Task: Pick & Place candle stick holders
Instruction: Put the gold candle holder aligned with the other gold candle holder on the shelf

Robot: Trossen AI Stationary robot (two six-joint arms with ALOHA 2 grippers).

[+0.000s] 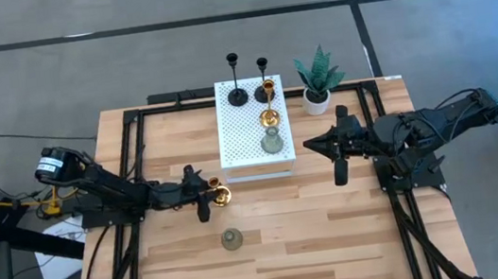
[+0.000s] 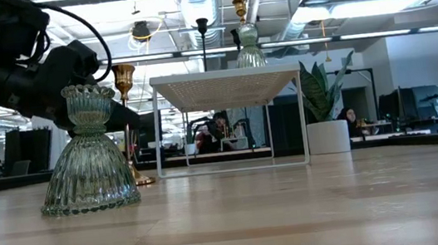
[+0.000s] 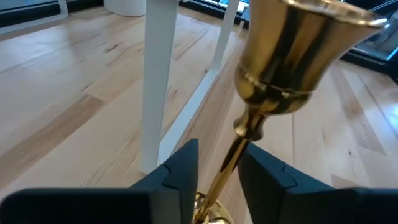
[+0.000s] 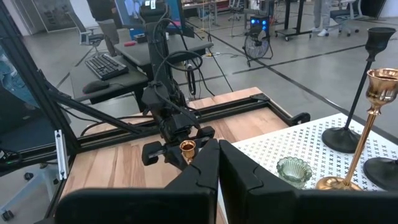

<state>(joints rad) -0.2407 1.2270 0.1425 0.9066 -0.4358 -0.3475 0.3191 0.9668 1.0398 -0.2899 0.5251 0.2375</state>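
Beside the white stand, left gripper jaws straddle gold holder stem, contact unclear; right gripper jaws together, empty.

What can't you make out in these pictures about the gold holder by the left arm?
- Left wrist view: gold holder, base cut off by the frame's bottom edge and the fingers.
- High view: too small to tell whether the fingers touch its stem.
- Low view: the glass holder hides its lower stem.

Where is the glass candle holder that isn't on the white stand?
From above, the glass holder stands alone on the wooden table, near its front edge, just in front of the left gripper and the gold holder between its jaws.
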